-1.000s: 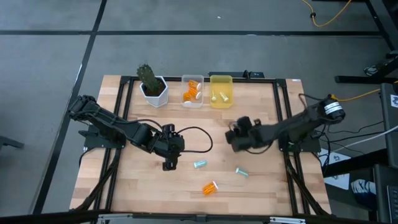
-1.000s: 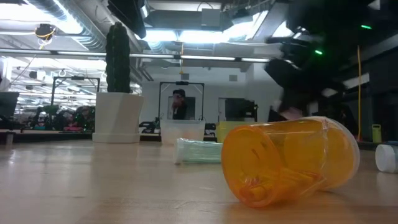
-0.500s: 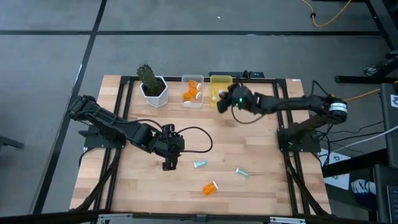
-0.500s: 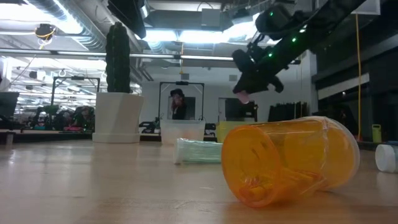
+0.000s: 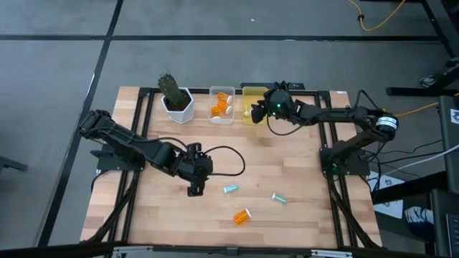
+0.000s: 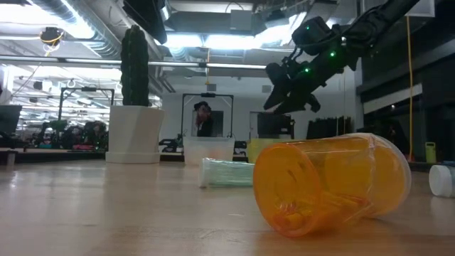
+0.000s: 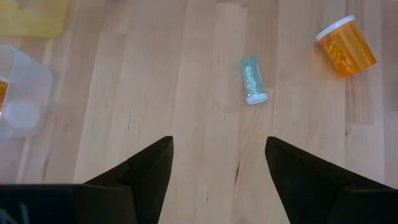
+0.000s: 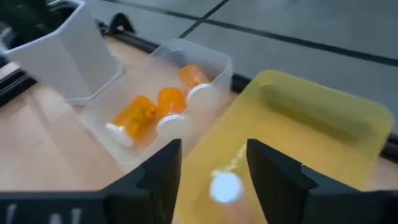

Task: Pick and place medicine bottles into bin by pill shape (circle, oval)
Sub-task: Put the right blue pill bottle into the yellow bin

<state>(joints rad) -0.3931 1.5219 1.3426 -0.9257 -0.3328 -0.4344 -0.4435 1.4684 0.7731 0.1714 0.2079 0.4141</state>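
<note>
My right gripper (image 5: 259, 110) hangs open and empty over the yellow bin (image 5: 255, 95) at the table's far edge; it also shows in the low view (image 6: 284, 96). A pale bottle with a white cap (image 8: 225, 186) lies in the yellow bin below it. The clear bin (image 5: 222, 93) beside it holds orange bottles (image 8: 158, 106). On the table lie two teal bottles (image 5: 230, 189) (image 5: 279, 198) and an orange bottle (image 5: 242, 216), all on their sides. My left gripper (image 5: 193, 188) is open and well above the table, left of the first teal bottle (image 7: 252, 79).
A white hexagonal cactus pot (image 5: 176, 104) stands left of the clear bin. A black cable (image 5: 233, 161) loops above the table by the left gripper. Dark frame rails (image 5: 326, 143) run along the table's sides. A person shows far behind the table in the low view (image 6: 204, 117).
My right gripper has risen and gone from the table's middle to the far edge, over the yellow bin. A small pinkish thing that showed at its fingertips half a second ago no longer shows there.
</note>
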